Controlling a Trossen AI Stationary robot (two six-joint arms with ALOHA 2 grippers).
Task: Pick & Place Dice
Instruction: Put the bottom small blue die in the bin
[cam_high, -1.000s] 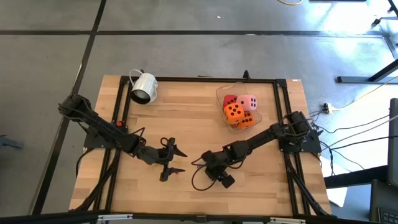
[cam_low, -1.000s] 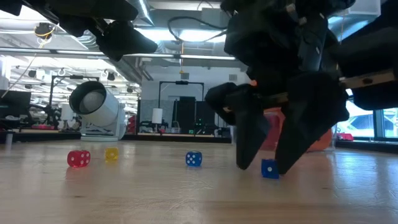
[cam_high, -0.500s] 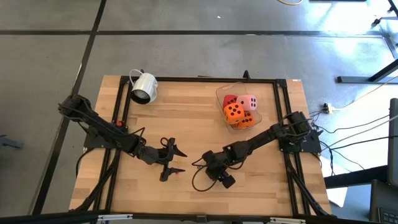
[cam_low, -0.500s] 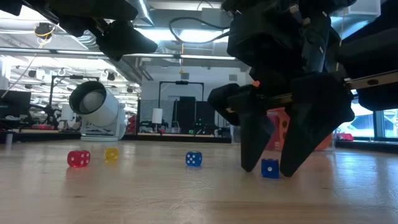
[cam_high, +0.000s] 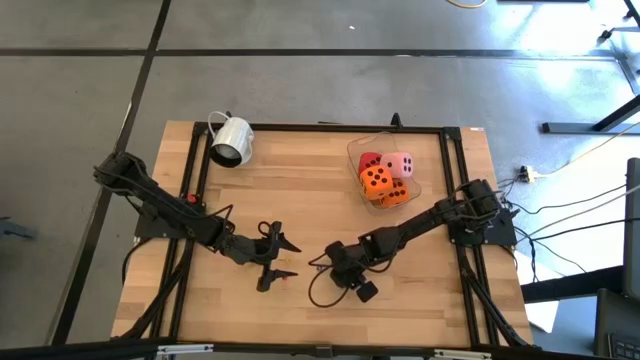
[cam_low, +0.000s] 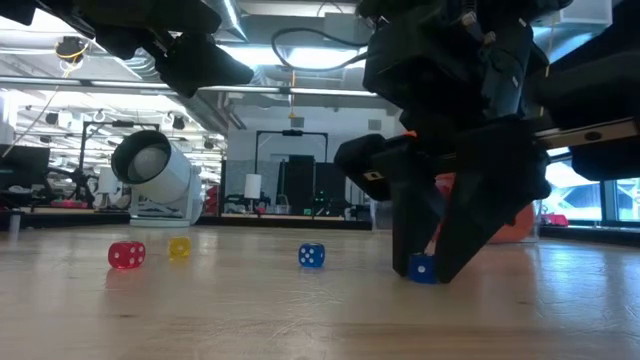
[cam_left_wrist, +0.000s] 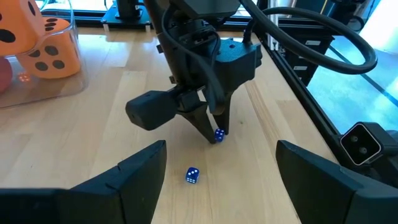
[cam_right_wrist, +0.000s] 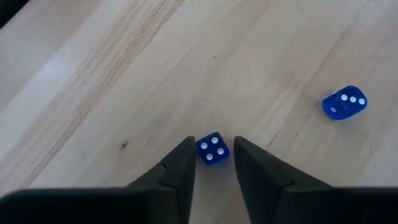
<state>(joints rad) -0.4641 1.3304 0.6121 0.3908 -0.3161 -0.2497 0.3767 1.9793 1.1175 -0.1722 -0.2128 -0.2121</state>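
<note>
right end effector (cam_right_wrist: 211, 163) straddles the small blue die (cam_right_wrist: 212, 149), not yet clenched: keep fingertips level on counter (cam_right_wrist: 124, 68), squeeze centered

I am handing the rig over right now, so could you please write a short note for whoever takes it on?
Right claw: down at the table, open, fingers either side of a small blue die; no firm grip shows yet.
Left claw: open, empty, waiting over the table's middle.
Loose on the wood: a second blue die, a red die and a yellow die.
Four big soft dice sit in the clear tub; the mug lies on its side at the far edge.
Done: one of the small dice placed.
Left: probably close, lift and place the blue die, then the other three.
</note>
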